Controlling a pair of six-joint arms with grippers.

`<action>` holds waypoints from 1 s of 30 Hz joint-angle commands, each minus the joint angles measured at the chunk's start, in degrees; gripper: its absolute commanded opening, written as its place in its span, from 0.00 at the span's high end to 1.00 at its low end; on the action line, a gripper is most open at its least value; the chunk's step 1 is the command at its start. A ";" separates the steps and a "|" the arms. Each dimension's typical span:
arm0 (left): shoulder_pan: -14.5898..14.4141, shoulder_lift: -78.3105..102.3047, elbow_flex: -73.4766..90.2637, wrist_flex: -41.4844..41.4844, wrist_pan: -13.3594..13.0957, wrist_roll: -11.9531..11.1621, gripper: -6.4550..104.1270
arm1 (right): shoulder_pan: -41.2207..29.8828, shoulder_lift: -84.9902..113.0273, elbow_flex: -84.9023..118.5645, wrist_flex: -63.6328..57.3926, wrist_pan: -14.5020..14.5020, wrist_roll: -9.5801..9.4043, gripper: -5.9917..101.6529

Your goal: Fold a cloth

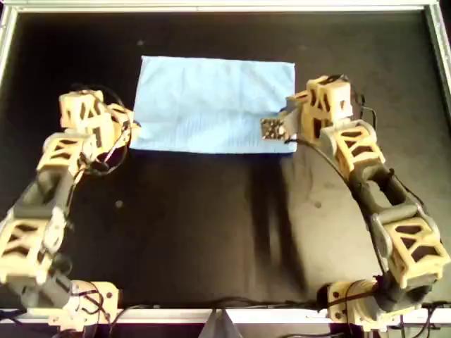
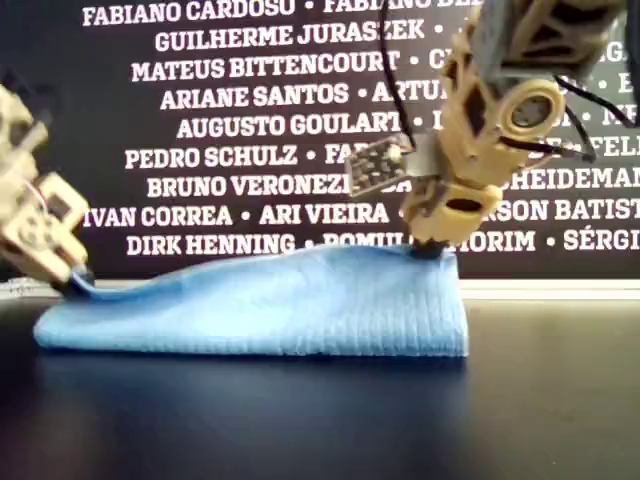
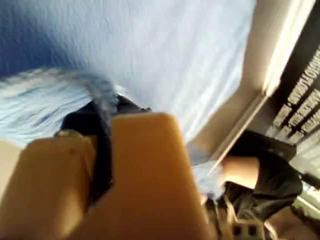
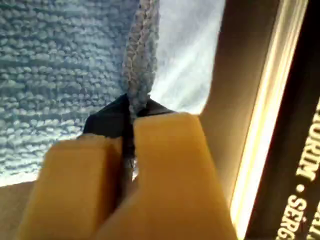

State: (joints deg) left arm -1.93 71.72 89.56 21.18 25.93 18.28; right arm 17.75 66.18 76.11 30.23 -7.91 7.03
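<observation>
The light-blue cloth point(image 1: 211, 102) lies as a rectangle on the black table, toward the far side in the overhead view. My first gripper point(image 1: 134, 127) is shut on its near corner at the overhead view's left, and the first wrist view shows fabric point(image 3: 165, 50) pinched between the jaws point(image 3: 107, 107). My second gripper point(image 1: 285, 134) is shut on the near corner at the overhead view's right, with a fold of cloth point(image 4: 50, 60) clamped at its tips point(image 4: 131, 107). In the exterior view both held corners point(image 2: 75, 280) point(image 2: 430, 250) sit slightly raised above the cloth point(image 2: 270, 305).
A pale metal frame point(image 1: 211, 7) rims the black table point(image 1: 211, 232). A dark banner with white names point(image 2: 250, 100) stands behind the far edge. Both arms reach in from the near side in the overhead view, one at each side.
</observation>
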 commanded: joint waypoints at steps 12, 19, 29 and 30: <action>0.88 -10.28 -24.96 -1.14 0.53 -0.35 0.95 | -0.09 -12.92 -24.26 -1.85 0.18 -0.26 0.96; -1.05 -18.63 -35.86 -1.14 0.53 -0.35 0.95 | -2.99 -16.61 -31.11 -1.85 0.09 -0.35 0.96; -2.81 -28.56 -50.45 -1.14 0.00 -0.35 0.95 | -3.08 -20.48 -35.86 -1.85 0.09 -8.70 0.96; -2.81 -29.27 -51.50 -1.14 0.00 -0.35 0.95 | -3.08 -20.65 -35.95 -1.85 0.09 -8.70 0.96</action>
State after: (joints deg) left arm -3.78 41.40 44.21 21.18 25.93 18.28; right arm 15.29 44.12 45.44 30.23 -8.00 -1.14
